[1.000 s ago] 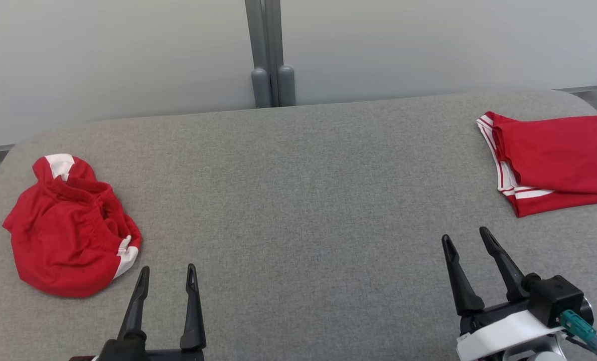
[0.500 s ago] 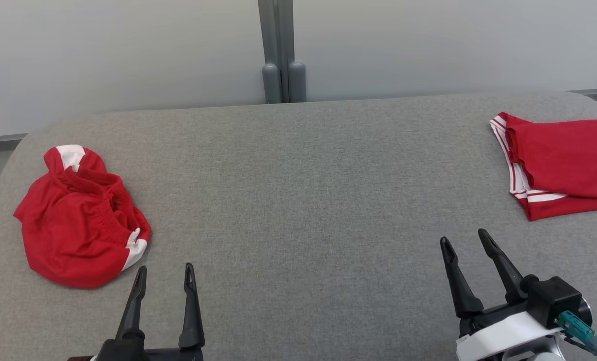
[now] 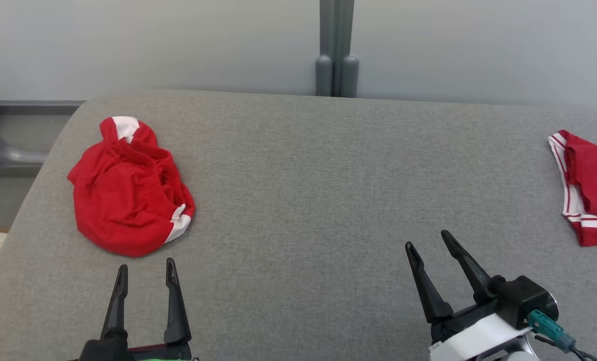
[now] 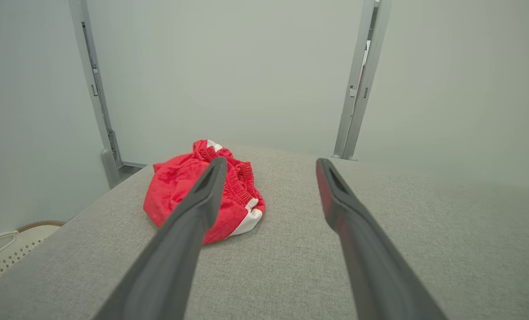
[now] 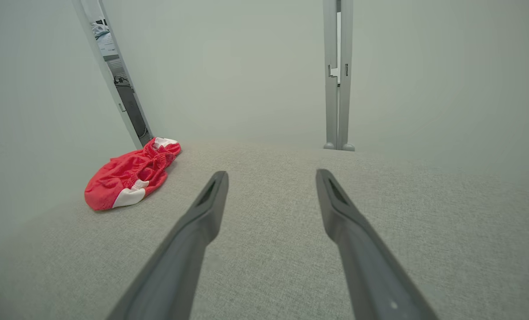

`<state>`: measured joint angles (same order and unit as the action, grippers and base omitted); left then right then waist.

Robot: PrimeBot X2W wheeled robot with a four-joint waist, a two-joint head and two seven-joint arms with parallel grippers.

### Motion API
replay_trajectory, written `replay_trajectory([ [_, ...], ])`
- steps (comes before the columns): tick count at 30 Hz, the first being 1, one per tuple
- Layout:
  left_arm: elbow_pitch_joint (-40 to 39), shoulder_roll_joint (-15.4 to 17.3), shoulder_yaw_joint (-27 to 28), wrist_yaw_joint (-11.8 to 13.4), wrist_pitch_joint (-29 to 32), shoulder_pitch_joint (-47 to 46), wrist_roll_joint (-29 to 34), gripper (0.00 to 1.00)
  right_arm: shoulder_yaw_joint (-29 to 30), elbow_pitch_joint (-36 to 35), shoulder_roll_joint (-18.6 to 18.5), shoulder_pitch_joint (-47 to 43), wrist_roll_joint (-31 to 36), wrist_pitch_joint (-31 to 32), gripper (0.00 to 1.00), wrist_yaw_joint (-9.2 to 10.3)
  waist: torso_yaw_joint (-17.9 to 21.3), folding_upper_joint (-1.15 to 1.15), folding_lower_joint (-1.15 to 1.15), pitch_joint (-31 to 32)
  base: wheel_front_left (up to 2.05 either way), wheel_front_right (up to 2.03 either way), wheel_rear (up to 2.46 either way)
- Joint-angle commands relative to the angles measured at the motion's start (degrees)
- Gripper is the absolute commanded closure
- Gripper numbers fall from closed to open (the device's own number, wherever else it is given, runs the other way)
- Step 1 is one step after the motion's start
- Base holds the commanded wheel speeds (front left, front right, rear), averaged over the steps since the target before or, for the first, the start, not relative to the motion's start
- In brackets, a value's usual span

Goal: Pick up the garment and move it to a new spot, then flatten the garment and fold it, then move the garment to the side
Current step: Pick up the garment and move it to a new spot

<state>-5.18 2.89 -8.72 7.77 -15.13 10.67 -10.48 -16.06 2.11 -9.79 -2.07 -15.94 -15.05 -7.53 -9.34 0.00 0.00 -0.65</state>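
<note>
Left hand [image 3: 146, 265], low at the left of the head view: hangs over the near part of the grey worktop [image 3: 303, 165], fingers spread well apart, grips nothing. Points up the view toward the crumpled red garment [image 3: 128, 195], tips just short of its near edge and clear of the cloth. Seen from the left wrist, likewise wide open and empty, with the garment [image 4: 171, 191] beyond it and partly hidden behind one finger

Right hand [image 3: 427, 239], low at the right: also parted wide, empty, above bare worktop, leaning a little to the left. Shows the same open gap from the right wrist [image 5: 271, 174], garment [image 5: 126, 178] far off to that view's left

Crumpled red garment: lies in a loose heap on the left part of the worktop, near its left edge, gathered elastic band uppermost, white patches at its far end and near corner

Folded red garment [image 3: 592, 190] with white stripes: rests flat at the right edge of the head view, cut off by the frame, well apart from the right hand

Twin grey posts [image 3: 336, 75] against the pale wall behind the far edge; pale perforated basket [image 4: 6, 249] below the worktop's left corner
</note>
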Motion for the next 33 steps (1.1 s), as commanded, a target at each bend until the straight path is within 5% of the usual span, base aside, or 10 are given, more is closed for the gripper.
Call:
replay_trajectory([
  [1, -0.28, 0.03, 0.32, 0.35, 0.01, 0.08, -0.06, 0.0, -0.5, -0.07, -0.28, 0.9, -0.18, -0.15, 0.0, 0.09, -3.5, 0.0, 0.0, -0.59, 0.0, 0.0, 0.0],
  [19, -2.75, 0.03, -1.09, 2.65, 0.01, 1.06, -0.34, 0.0, 1.65, -0.7, 0.17, -1.77, 1.14, -0.15, 0.0, 0.09, -19.14, 0.0, 0.0, -2.11, 0.0, 0.0, 0.0],
  [33, -3.72, 0.02, -1.96, 3.42, 0.01, -0.73, -0.9, 0.0, 4.31, -1.5, -1.87, 0.33, 1.99, -0.15, 0.0, 0.09, -21.18, 0.0, 0.0, -6.33, 0.0, 0.0, 0.0],
])
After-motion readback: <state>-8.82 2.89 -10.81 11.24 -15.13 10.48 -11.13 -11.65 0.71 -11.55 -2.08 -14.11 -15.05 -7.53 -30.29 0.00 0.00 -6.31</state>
